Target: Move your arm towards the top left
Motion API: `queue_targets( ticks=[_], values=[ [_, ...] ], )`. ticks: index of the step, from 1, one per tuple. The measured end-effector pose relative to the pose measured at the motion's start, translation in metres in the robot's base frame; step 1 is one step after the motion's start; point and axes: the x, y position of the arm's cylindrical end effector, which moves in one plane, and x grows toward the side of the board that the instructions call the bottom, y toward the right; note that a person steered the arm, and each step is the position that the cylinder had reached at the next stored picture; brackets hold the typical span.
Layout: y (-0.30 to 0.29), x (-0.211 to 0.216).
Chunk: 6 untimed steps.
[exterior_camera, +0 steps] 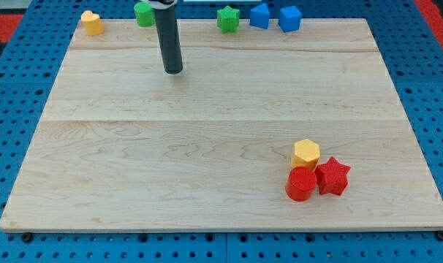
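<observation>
Filling most of the view, the pale wooden counter (207, 146) lies on a blue pegboard (9, 44) that shows around its edges. My dark rod (167, 36) comes down from the view's top, left of centre, and my tip (173, 71) sits on the counter in its upper left part, well apart from every block. This tool is a plain rod with nothing to open or close, and it grips nothing.

Three blocks are bunched together near the view's bottom right: a red star (332, 176), a red cylinder (301, 183) touching the star's left side, and a yellow hexagonal block (305, 153) just above them, touching or nearly touching both.

Along the counter's top edge stand five more. At the right are a blue cube (289, 18) and, just beside it, another blue block (259, 15) whose shape I cannot make out. A green star (228, 19) stands to their left. A green block (143, 13) sits just left of the rod, partly hidden by it. A yellow heart-like block (92, 23) occupies the top left corner, left of my tip.
</observation>
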Motion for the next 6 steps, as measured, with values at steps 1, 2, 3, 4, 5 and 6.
queue_targets(
  ticks=[1, 2, 3, 4, 5, 6],
  values=[
    [-0.0003, 0.0000],
    [-0.0003, 0.0000],
    [-0.0003, 0.0000],
    [-0.0004, 0.0000],
    [-0.0004, 0.0000],
    [-0.0005, 0.0000]
  ],
)
